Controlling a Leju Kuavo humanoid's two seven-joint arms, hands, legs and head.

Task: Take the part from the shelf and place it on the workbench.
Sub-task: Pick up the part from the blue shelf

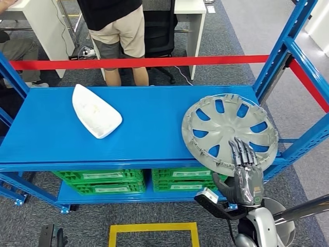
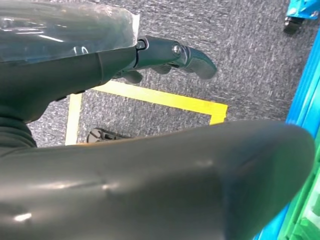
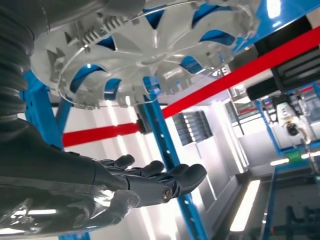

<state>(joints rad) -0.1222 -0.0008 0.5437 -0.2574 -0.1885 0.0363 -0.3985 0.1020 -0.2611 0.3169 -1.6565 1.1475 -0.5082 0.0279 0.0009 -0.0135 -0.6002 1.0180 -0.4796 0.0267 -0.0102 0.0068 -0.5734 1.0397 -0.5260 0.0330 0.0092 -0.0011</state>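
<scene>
shelf: a blue rack (image 1: 155, 128) spans the head view from 9 o'clock to 3 o'clock, its top board flat, blue uprights rising at the right end.
lower tier: green crates (image 1: 116, 180) sit side by side under the top board, toward 6 o'clock.
person: someone in beige shorts (image 1: 120, 31) stands behind the shelf at 12 o'clock, beyond a red bar (image 1: 155, 63) that runs along the rack's far side.
floor mark: a yellow outline (image 1: 153, 229) lies on the grey carpet at 6 o'clock, in front of the rack.
part: the silver wheel cover (image 1: 229, 131) lies on the top board at 3 o'clock, inner side up, its near rim hanging past the board's front edge; through its openings the blue shows.
white piece: a white curved shell (image 1: 95, 110) rests on the same board at 10 o'clock, well apart from the wheel cover.
right hand: the right hand (image 1: 246, 170) is raised at 5 o'clock; its fingers (image 1: 242, 152) point up over the near rim of the wheel cover, the thumb below the rim. in the right wrist view the fingers (image 3: 166, 177) lie straight and close together with open air between them and the cover, so they clasp nothing.
left hand: the left hand (image 2: 113, 150) hangs low over the carpet and the yellow outline, fingers (image 2: 170, 54) stretched out, holding nothing.
</scene>
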